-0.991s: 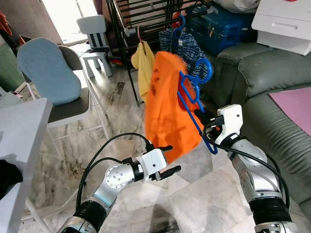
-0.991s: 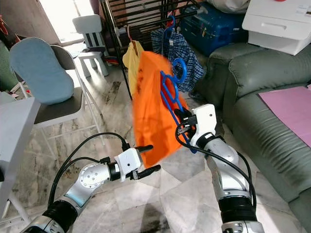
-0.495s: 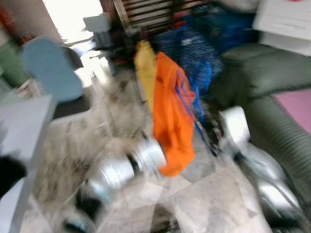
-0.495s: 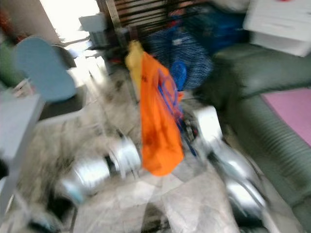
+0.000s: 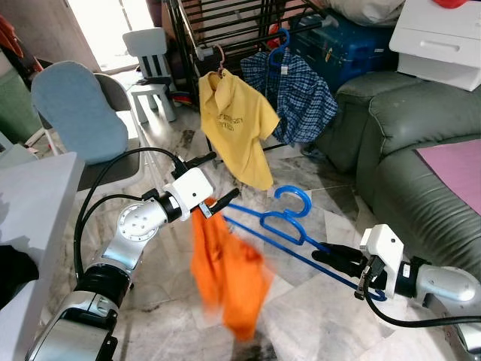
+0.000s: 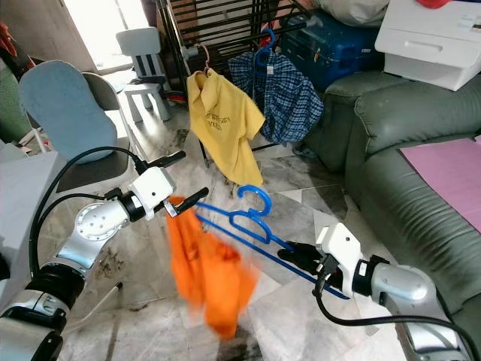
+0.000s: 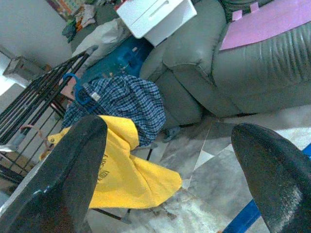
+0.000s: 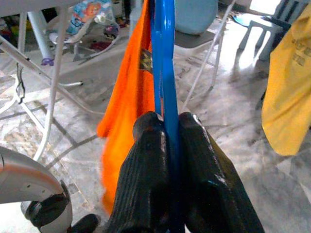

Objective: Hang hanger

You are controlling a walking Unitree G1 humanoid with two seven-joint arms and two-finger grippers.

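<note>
While right gripper (image 6: 299,256) clamps blue hanger (image 6: 248,222), left gripper (image 6: 176,179) raised, spread

1. Drying rack (image 5: 225,30): far centre.
2. Polo shirt (image 5: 234,128): hangs from the rack, on the left of the checked shirt (image 5: 297,94).
3. Suitcase (image 5: 342,41): behind the checked shirt, beside the sofa's far end.
4. Sofa (image 5: 421,150): along the right side.
5. Drawer unit (image 5: 440,37): on top of the sofa back, far right.
6. Small chair (image 5: 150,64): far left of the rack.
7. Cushioned chair (image 5: 83,113): left, nearer than the small chair.
8. Table (image 5: 34,203): near left edge.
9. Hanger (image 5: 282,226): centre, slanting between left gripper (image 5: 214,203) and right gripper (image 5: 331,259).
10. Garment (image 5: 225,274): hangs under the left gripper, above the floor.
</note>
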